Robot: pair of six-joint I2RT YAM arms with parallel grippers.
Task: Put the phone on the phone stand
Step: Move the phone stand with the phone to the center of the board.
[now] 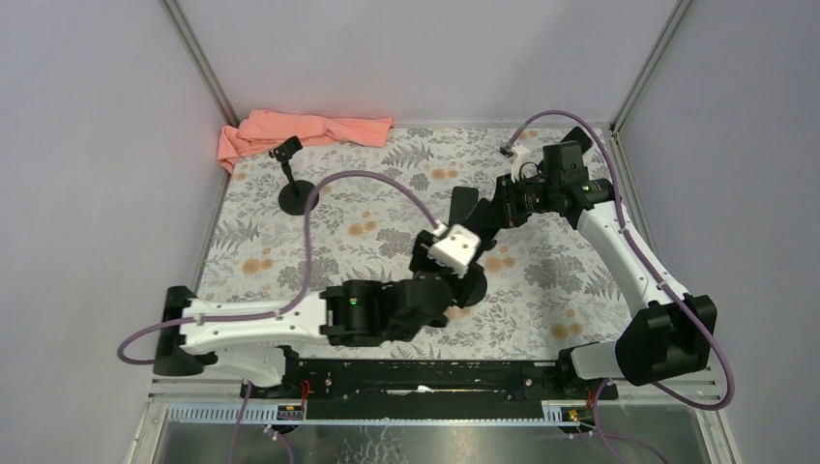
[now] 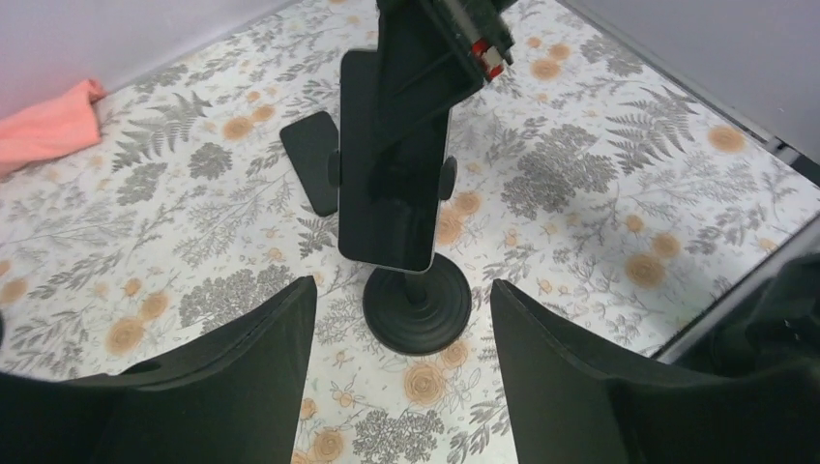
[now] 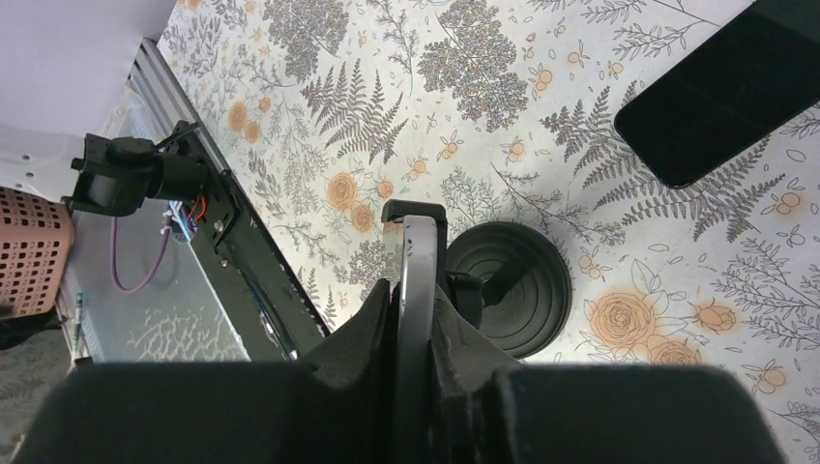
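Glossy black phone [image 2: 387, 174] upright in stand [image 2: 418, 307], side clips on its edges. Round matte base sits on floral-print counter [image 2: 600, 174]. Clamped tight on phone's upper edge: right hand [image 3: 414, 300]. Spread wide, holding nothing: left hand [image 2: 401, 290], fingers [image 2: 242, 367] flanking the base, apart from it. Flat black slab [image 2: 309, 159] lies at phone's 10 o'clock. Crumpled salmon cloth [image 1: 300, 130] at counter's 11 o'clock. Perforated pink basket [image 3: 29, 251], contents unseen.

**Left pincer [image 2: 401, 295] spread, right pincer [image 3: 411, 304] clamped**

In the overhead view the left arm [image 1: 253, 324] reaches from lower left to centre, fingers wide apart. The right arm [image 1: 619, 246] stretches up from lower right, bends leftward, and pinches the phone [image 3: 418, 246] edge-on.
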